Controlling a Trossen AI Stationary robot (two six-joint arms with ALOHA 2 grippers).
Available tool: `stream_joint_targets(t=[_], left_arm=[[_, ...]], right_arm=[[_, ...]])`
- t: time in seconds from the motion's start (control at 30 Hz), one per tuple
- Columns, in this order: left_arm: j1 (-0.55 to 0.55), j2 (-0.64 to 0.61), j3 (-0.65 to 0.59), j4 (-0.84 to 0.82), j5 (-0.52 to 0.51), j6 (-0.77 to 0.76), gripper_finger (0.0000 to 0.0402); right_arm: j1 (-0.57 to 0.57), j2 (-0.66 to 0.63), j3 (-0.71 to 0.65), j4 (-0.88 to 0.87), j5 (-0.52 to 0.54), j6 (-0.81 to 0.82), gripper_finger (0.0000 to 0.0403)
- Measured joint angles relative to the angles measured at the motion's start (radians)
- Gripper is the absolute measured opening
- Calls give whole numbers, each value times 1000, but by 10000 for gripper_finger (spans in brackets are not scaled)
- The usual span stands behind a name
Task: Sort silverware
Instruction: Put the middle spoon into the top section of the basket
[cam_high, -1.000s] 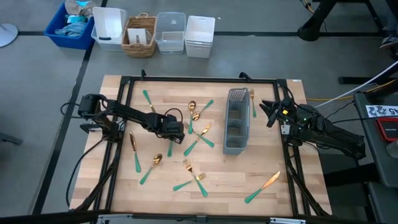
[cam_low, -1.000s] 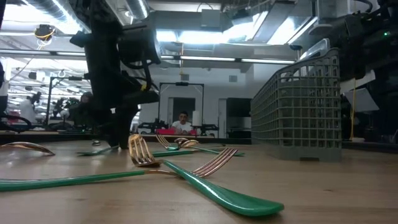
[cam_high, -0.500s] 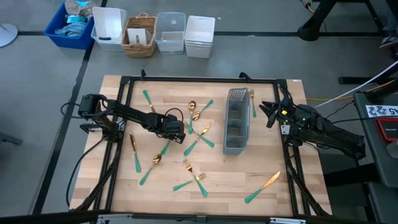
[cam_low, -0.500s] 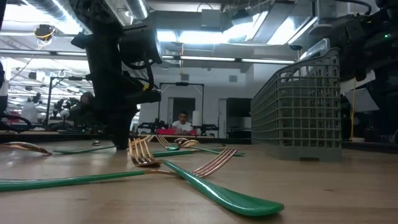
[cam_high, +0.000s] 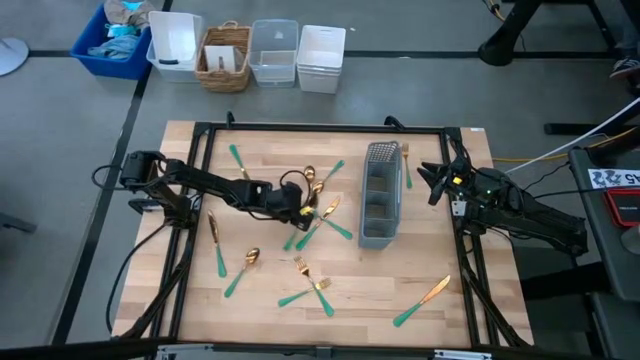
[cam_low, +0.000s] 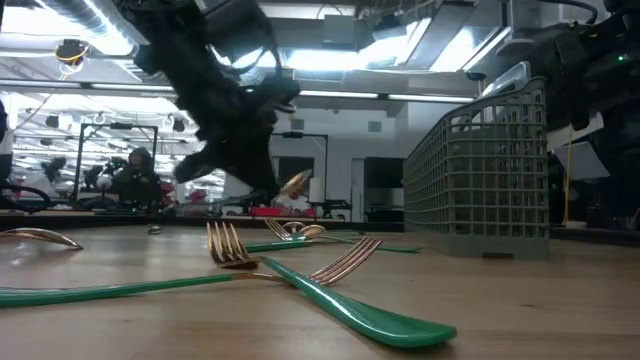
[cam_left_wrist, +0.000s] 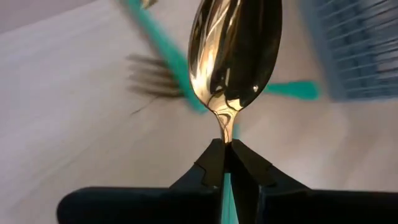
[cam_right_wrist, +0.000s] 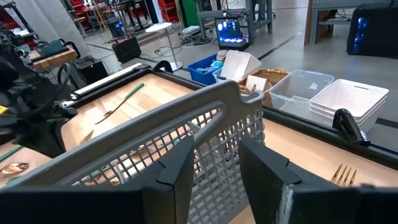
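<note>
Item, spoon (cam_left_wrist: 233, 56): lifted since the earlier frame off the table (cam_high: 400, 280) by my left gripper (cam_high: 296, 208), jaws clenched on its neck, near the caddy (cam_high: 379, 195); I keep it level toward one compartment; right gripper (cam_high: 437, 180) waits open.

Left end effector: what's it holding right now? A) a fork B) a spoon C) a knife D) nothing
B: in the left wrist view the left end effector is shut on the neck of a gold-bowled spoon, its bowl sticking out past the fingertips; the low view shows it lifted off the table.
</note>
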Motion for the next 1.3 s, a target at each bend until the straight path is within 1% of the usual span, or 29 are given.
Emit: stream_joint_targets(t=[0.13, 0.23, 0.4, 0.5, 0.6, 0.73, 0.83, 0.97, 1.13, 1.3], left_arm=[[6, -2, 0, 203, -2, 42, 3], [25, -2, 0, 397, -13, 116, 7], [75, -3, 0, 736, -87, 317, 5], [113, 3, 3, 902, -122, 458, 4], [151, 36, 35, 1009, -136, 556, 9], [193, 120, 138, 1058, -136, 675, 12], [220, 199, 241, 1061, -136, 791, 13], [252, 306, 379, 1058, -126, 900, 14], [281, 423, 511, 1060, -83, 964, 14], [298, 532, 601, 1056, -28, 1017, 15]], right_arm=[[0, 0, 0, -4, 0, 0, 127], [0, 0, 0, -4, 1, 0, 127], [0, 0, 0, -5, 1, 0, 127], [0, 0, 0, -5, 2, 0, 127], [0, 0, 0, -5, 18, 0, 127], [0, 0, 0, -5, 55, 0, 127], [0, 0, 0, -5, 60, 0, 127], [0, 0, 0, -6, 60, 0, 127], [0, 0, 0, -6, 60, 0, 127], [0, 0, 0, -7, 71, 0, 127]])
